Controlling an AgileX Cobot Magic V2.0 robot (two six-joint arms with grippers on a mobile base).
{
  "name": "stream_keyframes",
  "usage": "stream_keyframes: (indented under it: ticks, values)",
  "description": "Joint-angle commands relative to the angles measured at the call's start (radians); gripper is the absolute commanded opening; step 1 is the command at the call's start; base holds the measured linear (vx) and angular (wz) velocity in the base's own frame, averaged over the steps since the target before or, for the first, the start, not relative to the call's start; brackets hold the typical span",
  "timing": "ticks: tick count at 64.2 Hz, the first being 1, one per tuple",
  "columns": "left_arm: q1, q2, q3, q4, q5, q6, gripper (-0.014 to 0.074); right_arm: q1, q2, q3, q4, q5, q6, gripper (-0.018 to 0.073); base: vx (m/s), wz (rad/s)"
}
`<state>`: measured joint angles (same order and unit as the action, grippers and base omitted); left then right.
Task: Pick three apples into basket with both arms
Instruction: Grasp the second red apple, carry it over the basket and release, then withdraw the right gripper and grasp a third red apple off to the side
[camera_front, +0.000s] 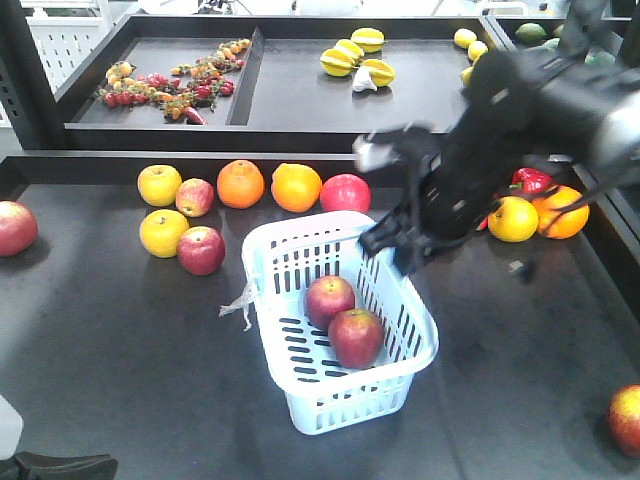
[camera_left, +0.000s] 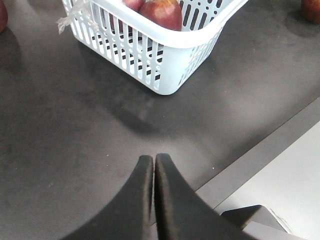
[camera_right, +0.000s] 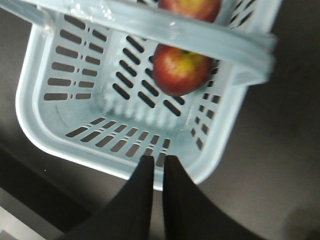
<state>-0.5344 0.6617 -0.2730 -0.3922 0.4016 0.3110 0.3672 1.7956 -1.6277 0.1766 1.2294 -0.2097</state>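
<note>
The pale blue basket (camera_front: 330, 400) stands mid-table with two red apples inside, one (camera_front: 330, 300) behind the other (camera_front: 356, 337). My right gripper (camera_front: 383, 243) hovers over the basket's far right rim, blurred. In the right wrist view the gripper (camera_right: 155, 159) is shut and empty above the basket (camera_right: 60, 125), with one apple (camera_right: 181, 70) below and another (camera_right: 190, 6) at the top edge. My left gripper (camera_left: 153, 157) is shut and empty, low over bare table in front of the basket (camera_left: 165, 65); an apple (camera_left: 161, 12) shows inside. More apples lie loose: (camera_front: 201, 250), (camera_front: 345, 192), (camera_front: 625, 420).
Yellow fruits (camera_front: 163, 232) and oranges (camera_front: 240, 184) lie behind the basket on the left. An orange (camera_front: 560, 212), a yellow fruit (camera_front: 513, 219) and a red pepper (camera_front: 530, 181) sit at right. A raised shelf (camera_front: 250, 110) holds small fruit. A plastic scrap (camera_front: 238, 305) hangs off the basket's corner.
</note>
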Motion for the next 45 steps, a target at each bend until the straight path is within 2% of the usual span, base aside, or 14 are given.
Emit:
stream_keyframes:
  ticks: [1,10,22,33,45]
  values:
    - [-0.002,-0.001,-0.023,-0.019,-0.046,-0.01,-0.0008,-0.032,-0.111,-0.021,-0.017,0.049,0.007,-0.001,0.0,0.0]
    - [-0.002,-0.001,-0.023,-0.019,-0.046,-0.01,-0.0008,-0.09,-0.215,0.081,-0.03,0.005,-0.005,-0.0009,0.0,0.0]
    - [-0.002,-0.001,-0.023,-0.019,-0.046,-0.01,-0.0008,-0.219,-0.386,0.353,-0.034,-0.106,-0.005,-0.0009,0.0,0.0]
    - [-0.002,-0.001,-0.023,-0.019,-0.046,-0.01,-0.0008,-0.4,-0.529,0.58,-0.093,-0.2,-0.005,-0.0009,0.0,0.0]
    - [-0.002,-0.001,-0.023,-0.019,-0.046,-0.01,-0.0008,-0.63,-0.581,0.664,-0.117,-0.247,0.002,-0.0009,0.0,0.0]
